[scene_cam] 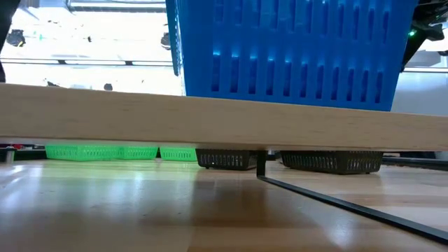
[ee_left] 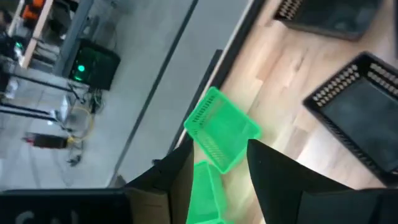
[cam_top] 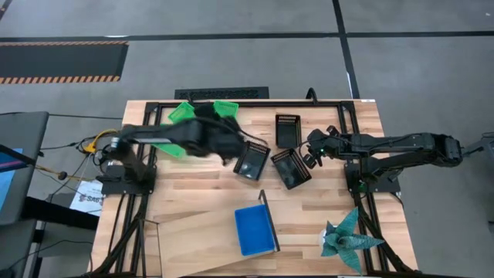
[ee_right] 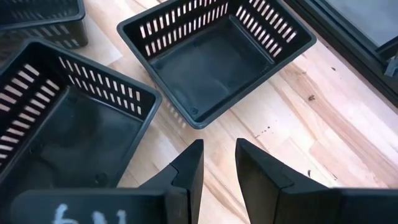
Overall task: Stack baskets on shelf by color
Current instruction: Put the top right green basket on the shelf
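Over by the far edge, the left gripper (ee_left: 217, 180) hangs parted above the green baskets (ee_left: 221, 129), while the right gripper (ee_right: 217, 158) waits, fingers apart, beside the black baskets (ee_right: 217, 56).
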